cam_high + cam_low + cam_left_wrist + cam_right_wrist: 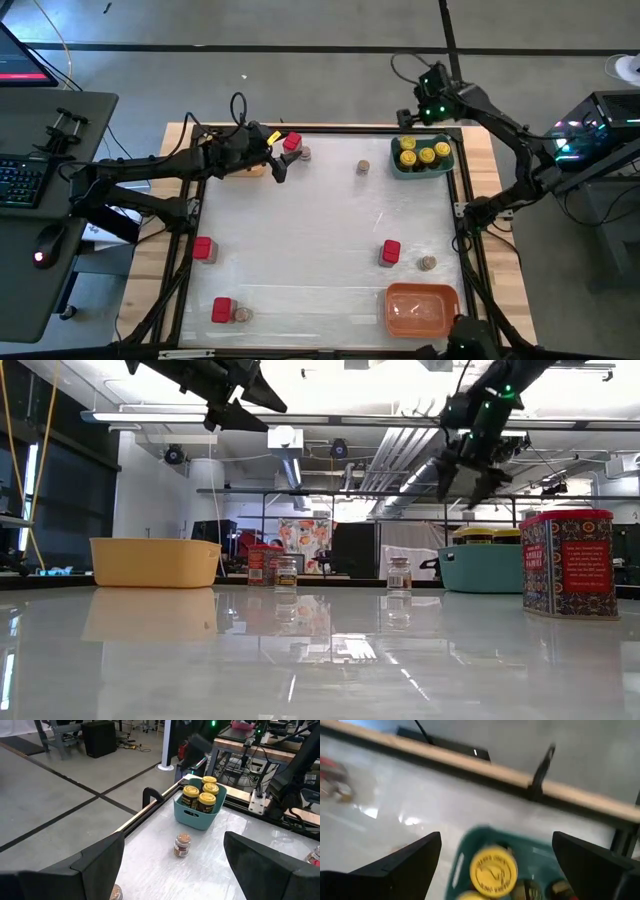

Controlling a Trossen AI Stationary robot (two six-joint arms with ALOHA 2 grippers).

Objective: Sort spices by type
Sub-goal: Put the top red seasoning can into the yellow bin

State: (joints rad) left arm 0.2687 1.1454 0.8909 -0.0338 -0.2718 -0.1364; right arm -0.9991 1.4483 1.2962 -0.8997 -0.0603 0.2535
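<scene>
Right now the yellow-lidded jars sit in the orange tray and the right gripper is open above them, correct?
Not quite. The high view shows the yellow-lidded jars in the teal tray, not the orange tray, which holds none. The right gripper is open above them.

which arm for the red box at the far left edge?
Left. Its open claw hovers right beside that red box; the right claw, also open, sits across the table over the teal tray.

Teal tray [424,168]: I see it at the counter's [320,240] far right corner.
Orange tray [420,310]: near right corner.
Keyboard [18,183]: left desk.
</scene>
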